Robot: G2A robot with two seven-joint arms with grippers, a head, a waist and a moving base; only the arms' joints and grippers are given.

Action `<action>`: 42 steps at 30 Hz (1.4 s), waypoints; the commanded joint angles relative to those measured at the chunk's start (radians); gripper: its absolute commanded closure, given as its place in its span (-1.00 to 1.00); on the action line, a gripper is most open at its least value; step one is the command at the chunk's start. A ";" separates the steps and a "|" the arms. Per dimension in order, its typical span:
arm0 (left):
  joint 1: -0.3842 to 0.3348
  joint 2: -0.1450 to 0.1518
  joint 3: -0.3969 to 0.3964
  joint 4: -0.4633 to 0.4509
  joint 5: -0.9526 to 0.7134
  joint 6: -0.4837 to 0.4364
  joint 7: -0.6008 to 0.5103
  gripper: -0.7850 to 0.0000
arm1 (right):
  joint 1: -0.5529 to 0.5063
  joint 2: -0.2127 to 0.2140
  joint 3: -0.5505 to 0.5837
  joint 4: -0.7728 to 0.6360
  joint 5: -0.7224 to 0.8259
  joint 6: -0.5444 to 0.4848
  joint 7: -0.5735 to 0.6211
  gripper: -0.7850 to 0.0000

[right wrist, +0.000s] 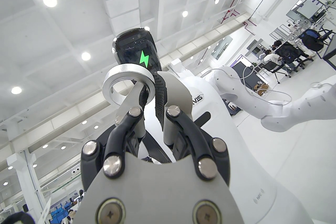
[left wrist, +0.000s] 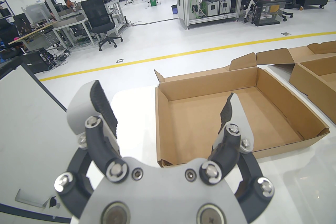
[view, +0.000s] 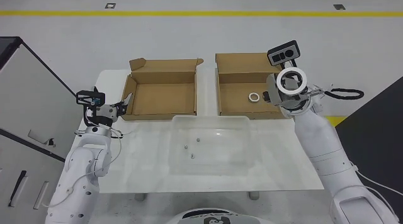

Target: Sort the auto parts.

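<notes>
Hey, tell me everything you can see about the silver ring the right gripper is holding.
The silver ring is a plain flat-faced band with a wide open centre, matt like brushed metal. The right gripper is shut on its band, one finger through the hole, the other outside. It is held up in the air, open face toward the top camera, over the right cardboard box's outer wall. Nothing else touches it.

Silver ring (right wrist: 126, 70), 2 brown boxes (view: 162, 98), white table (view: 145, 161).

The right gripper (right wrist: 152, 88) pinches a silver ring (right wrist: 108, 86) by its rim, fingers (right wrist: 160, 96) pointing at the ceiling (right wrist: 65, 25).
</notes>
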 commanded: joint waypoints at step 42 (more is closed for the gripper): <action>0.000 0.000 0.000 0.000 0.000 0.000 0.000 -1.00 | 0.122 0.093 0.119 -0.015 -1.667 -0.029 -0.571 1.00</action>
